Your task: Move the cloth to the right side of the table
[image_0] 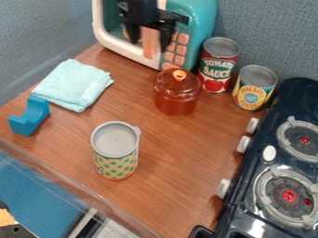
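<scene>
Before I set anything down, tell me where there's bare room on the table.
Widest: between the dotted can and the stove. A smaller patch lies between the cloth and the red jar. Crowded: towards the back wall, where that jar, the tomato can and the pineapple can stand close together.

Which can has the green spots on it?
The one standing by itself: the spotted can with the gray top. The other two stand close together near the wall, a red can and a yellow can.
</scene>
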